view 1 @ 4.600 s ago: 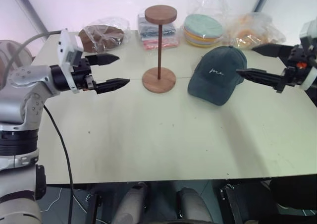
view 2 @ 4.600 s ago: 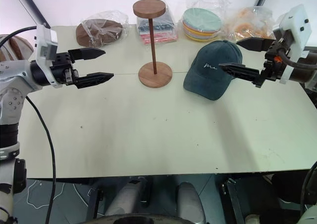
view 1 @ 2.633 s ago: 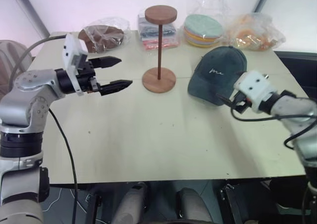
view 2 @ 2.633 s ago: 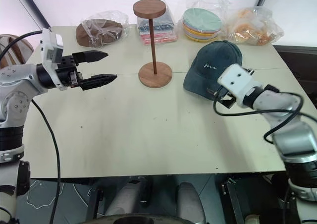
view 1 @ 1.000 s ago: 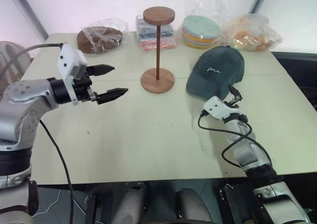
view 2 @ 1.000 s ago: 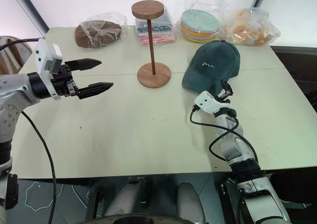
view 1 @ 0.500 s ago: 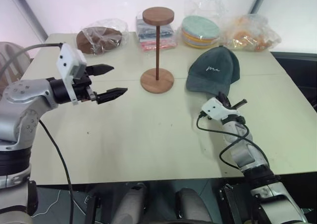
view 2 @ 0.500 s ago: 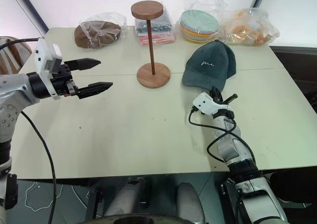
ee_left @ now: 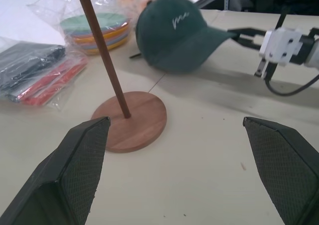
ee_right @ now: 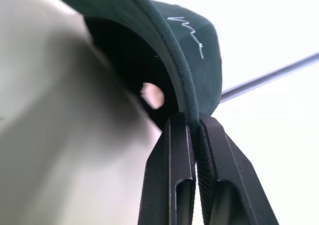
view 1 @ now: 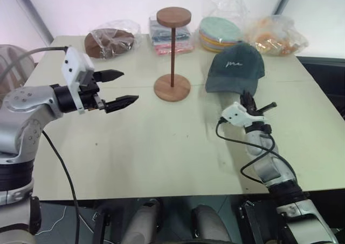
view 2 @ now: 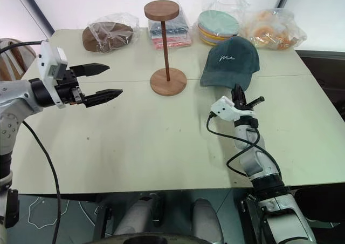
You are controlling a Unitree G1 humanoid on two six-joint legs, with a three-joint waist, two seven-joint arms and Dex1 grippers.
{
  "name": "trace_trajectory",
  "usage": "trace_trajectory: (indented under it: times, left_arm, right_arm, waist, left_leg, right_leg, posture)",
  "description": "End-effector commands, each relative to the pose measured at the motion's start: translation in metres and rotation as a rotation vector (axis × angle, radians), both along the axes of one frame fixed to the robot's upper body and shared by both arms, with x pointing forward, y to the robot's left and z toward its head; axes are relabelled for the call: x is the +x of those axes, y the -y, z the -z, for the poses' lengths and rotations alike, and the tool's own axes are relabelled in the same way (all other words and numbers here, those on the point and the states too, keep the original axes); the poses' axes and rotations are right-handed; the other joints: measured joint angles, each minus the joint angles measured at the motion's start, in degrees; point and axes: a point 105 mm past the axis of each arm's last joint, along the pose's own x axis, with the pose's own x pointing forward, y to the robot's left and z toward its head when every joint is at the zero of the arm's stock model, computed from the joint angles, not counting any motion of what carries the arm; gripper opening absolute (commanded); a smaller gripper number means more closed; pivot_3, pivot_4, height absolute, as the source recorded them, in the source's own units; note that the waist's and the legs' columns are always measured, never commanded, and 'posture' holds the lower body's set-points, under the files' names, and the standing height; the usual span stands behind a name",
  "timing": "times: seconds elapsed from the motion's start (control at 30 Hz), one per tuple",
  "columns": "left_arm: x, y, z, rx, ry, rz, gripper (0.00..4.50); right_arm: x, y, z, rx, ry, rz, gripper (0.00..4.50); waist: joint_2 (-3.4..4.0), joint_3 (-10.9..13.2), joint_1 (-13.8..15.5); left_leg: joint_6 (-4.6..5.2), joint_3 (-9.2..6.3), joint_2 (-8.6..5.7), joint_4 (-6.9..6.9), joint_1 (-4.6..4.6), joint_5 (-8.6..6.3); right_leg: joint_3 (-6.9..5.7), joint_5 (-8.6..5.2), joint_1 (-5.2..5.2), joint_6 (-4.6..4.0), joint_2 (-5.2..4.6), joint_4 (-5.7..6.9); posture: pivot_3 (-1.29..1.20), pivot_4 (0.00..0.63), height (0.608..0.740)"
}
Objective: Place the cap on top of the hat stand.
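Note:
The dark teal cap (view 1: 235,67) with white script is at the right of the table, tilted up, its brim lifted off the surface. My right gripper (view 1: 246,97) is shut on the brim's edge from below. In the right wrist view the two fingers (ee_right: 172,150) pinch the brim rim of the cap (ee_right: 205,68). The brown wooden hat stand (view 1: 173,17) stands upright to the cap's left, its top disc bare. My left gripper (view 1: 130,86) hovers open left of the stand, with nothing between its fingers. Its wrist view looks onto the stand's base (ee_left: 133,119).
Along the table's far edge lie a brown round hat in a bag (view 1: 110,40), folded packets (view 1: 171,36), a stack of coloured round hats (view 1: 221,31) and an orange bagged bundle (view 1: 275,34). The beige table (view 1: 161,147) is bare in front.
My right gripper went from open to shut on the cap's brim, then rose and tipped upward, lifting the cap with it. My left arm stayed still.

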Motion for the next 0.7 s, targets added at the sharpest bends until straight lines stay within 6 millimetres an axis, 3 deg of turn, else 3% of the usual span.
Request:
trace_trajectory:
  times: [0.03,0.13,0.33,0.53,0.7]
  left_arm:
    - [0.002,-0.002,-0.014,-0.001,0.068,-0.008,4.5]
    - [0.007,-0.002,-0.013,-0.013,0.07,-0.014,4.5]
    - [0.024,0.0,-0.007,-0.047,0.068,-0.026,4.5]
    - [0.039,0.004,-0.003,-0.071,0.07,-0.026,4.5]
    - [0.046,0.006,0.001,-0.089,0.073,-0.032,4.5]
  right_arm:
    - [-0.015,0.005,-0.042,-0.005,0.16,0.002,0.13]
    - [-0.025,0.004,-0.062,0.015,0.213,-0.002,0.13]
    - [-0.044,-0.02,-0.116,0.058,0.304,-0.087,0.13]
    - [-0.046,-0.048,-0.157,0.08,0.37,-0.185,0.13]
    - [-0.044,-0.069,-0.178,0.084,0.417,-0.263,0.13]
  waist:
    - [0.0,0.0,0.04]
    - [0.0,0.0,-0.04]
    - [0.01,0.01,-0.13]
    - [0.01,0.01,-0.14]
    - [0.01,0.01,-0.13]
  left_leg:
    - [0.0,0.0,0.0,0.0,0.0,0.0]
    - [0.0,0.0,0.01,-0.02,0.0,0.0]
    - [0.01,0.0,0.01,-0.04,-0.03,0.0]
    - [0.01,0.0,0.01,-0.02,-0.05,0.0]
    - [-0.02,0.0,0.0,-0.01,-0.12,0.02]
  right_leg:
    - [0.0,0.0,0.0,0.0,0.0,0.0]
    - [0.0,0.0,0.03,0.0,0.01,0.01]
    - [-0.01,0.0,0.02,0.0,0.02,0.05]
    - [-0.05,0.0,0.01,0.0,0.03,0.06]
    - [-0.05,0.0,-0.06,0.0,0.01,0.06]
  posture:
    - [0.0,0.15,0.74]
    - [0.0,0.15,0.74]
    - [0.0,0.15,0.74]
    - [0.0,0.15,0.74]
    - [0.0,0.15,0.74]
